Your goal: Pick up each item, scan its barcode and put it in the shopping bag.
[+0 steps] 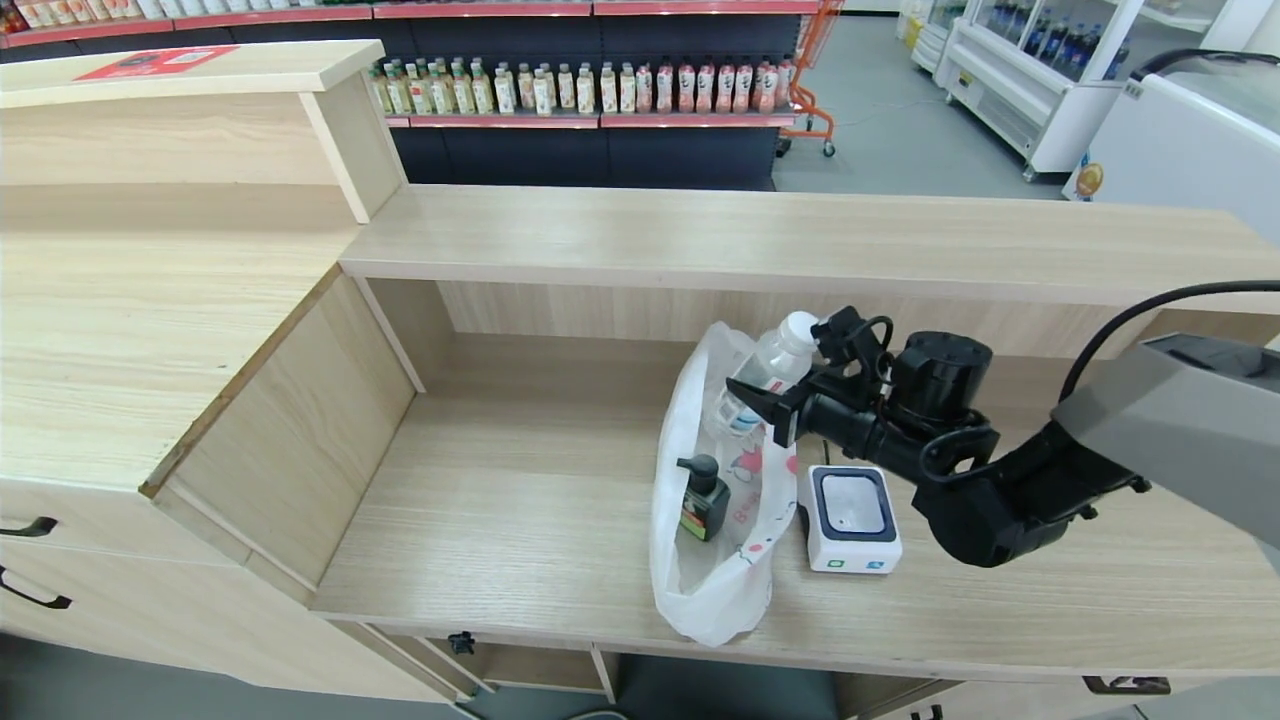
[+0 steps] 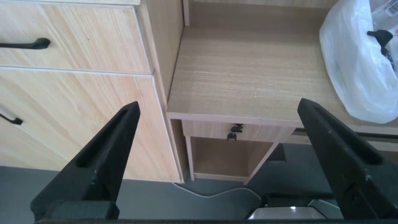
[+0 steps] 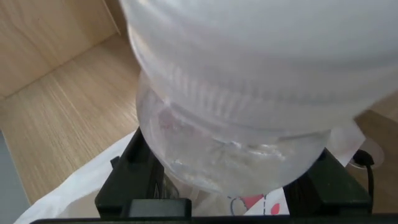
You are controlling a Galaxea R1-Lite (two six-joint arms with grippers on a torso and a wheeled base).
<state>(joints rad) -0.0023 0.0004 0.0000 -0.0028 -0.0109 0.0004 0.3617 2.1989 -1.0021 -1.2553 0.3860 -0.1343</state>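
Water bottle (image 1: 765, 378), clear with a white cap, is hanging tilted above the open mouth of the shopping bag (image 1: 668, 470), its base pointing down into the bag and its cap leaning up and away. The right claw (image 1: 783, 358) is grasping it, one finger on each side of the body; in the right wrist view the bottle (image 3: 236, 124) is sitting between the dark fingers (image 3: 127, 183). The white bag is lying on the wooden surface (image 1: 500, 520) with a dark pump bottle (image 1: 704, 497) resting inside it. A white scanner (image 1: 850, 516) is standing just beside the bag, under the right arm. The left claw (image 2: 219, 109) is hanging released, fingers spread wide, high in front of the surface's edge, near the drawers (image 2: 74, 37) and well apart from the bag (image 2: 357, 56).
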